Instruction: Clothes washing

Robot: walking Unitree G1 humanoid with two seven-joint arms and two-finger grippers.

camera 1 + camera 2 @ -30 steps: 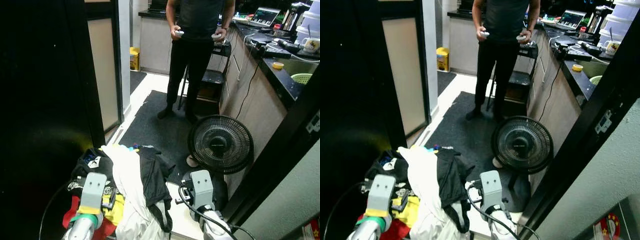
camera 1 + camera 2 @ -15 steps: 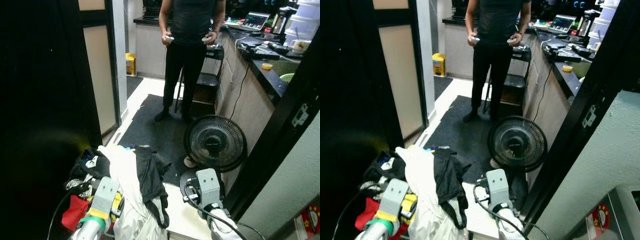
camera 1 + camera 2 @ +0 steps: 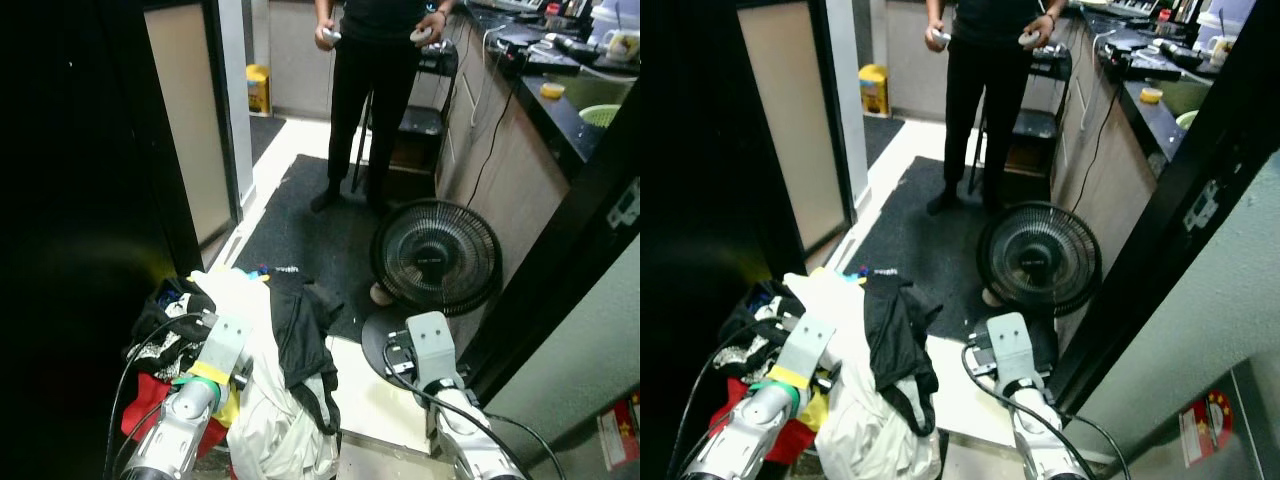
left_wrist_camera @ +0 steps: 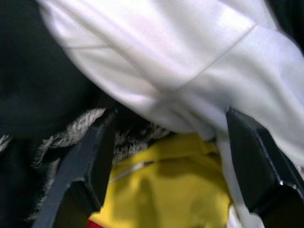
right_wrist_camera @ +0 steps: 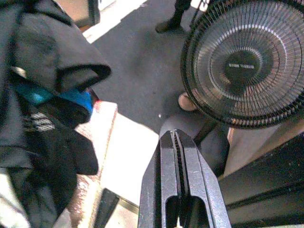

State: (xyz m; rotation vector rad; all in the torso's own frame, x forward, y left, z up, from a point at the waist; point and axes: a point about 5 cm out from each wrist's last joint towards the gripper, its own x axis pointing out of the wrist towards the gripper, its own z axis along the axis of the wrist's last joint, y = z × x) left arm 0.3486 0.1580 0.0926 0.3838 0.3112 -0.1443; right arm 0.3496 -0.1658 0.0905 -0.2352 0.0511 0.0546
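Note:
A heap of clothes (image 3: 262,400) lies on the floor at my lower left: a white garment on top, a black garment (image 3: 298,335) draped over it, red cloth (image 3: 145,400) underneath. My left gripper (image 4: 169,121) hovers right over the heap and is open, its fingers (image 4: 85,171) spread wide. Between them lie the white fabric (image 4: 190,61) and a yellow cloth (image 4: 175,190). My right gripper (image 5: 175,137) is shut with nothing in it and hangs above the fan's round base.
A black floor fan (image 3: 436,257) stands right of the heap on a dark mat (image 3: 300,240). A person (image 3: 365,100) stands beyond it, holding two controllers. A kitchen counter (image 3: 560,110) runs along the right; a dark door panel (image 3: 80,200) is on the left.
The camera has shifted and tilted down. My left arm has reached further forward over the clothes heap. The right arm has also come slightly forward.

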